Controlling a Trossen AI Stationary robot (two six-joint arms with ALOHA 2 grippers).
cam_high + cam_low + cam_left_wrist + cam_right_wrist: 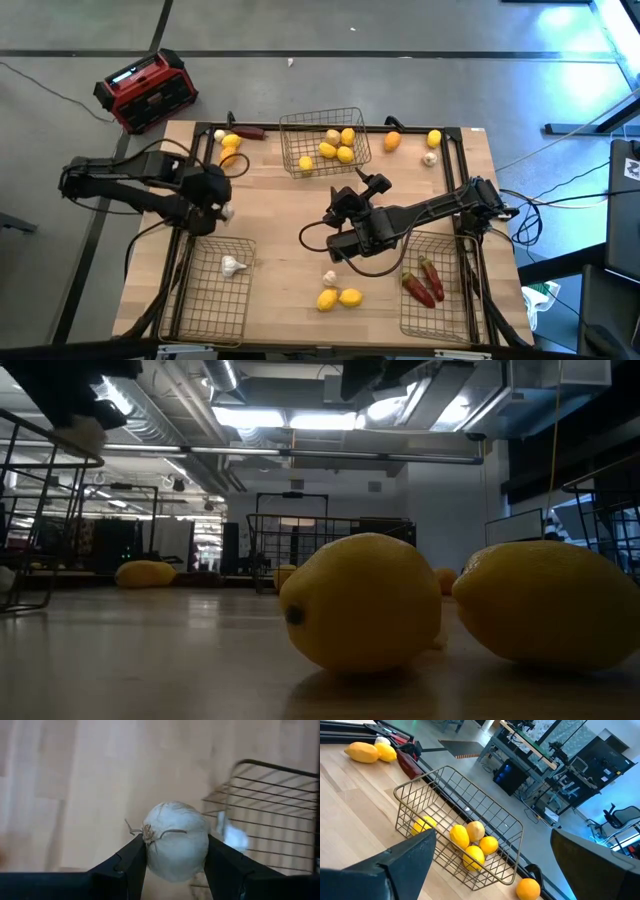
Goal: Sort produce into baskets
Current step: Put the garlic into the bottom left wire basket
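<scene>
My left gripper hangs above the table's left side, shut on a white garlic bulb, just beyond the far end of the left wire basket. In that basket lies another garlic bulb. Over the table's middle, my right gripper stands open and holds nothing; it faces the far basket, where several yellow lemons lie. Two dark red chilies lie in the right basket. Loose on the near table are two lemons and a garlic bulb. My left gripper pinches the garlic bulb by its two opposite sides between its two fingers. The fingers slant steeply down from above. The bulb is lifted clear of the table, its stem end turned sideways in the wrist camera's view.
Along the far edge lie two lemons, a garlic bulb, a chili, an orange fruit, another lemon and a garlic bulb. A red-and-black box stands on the floor beyond the far left corner.
</scene>
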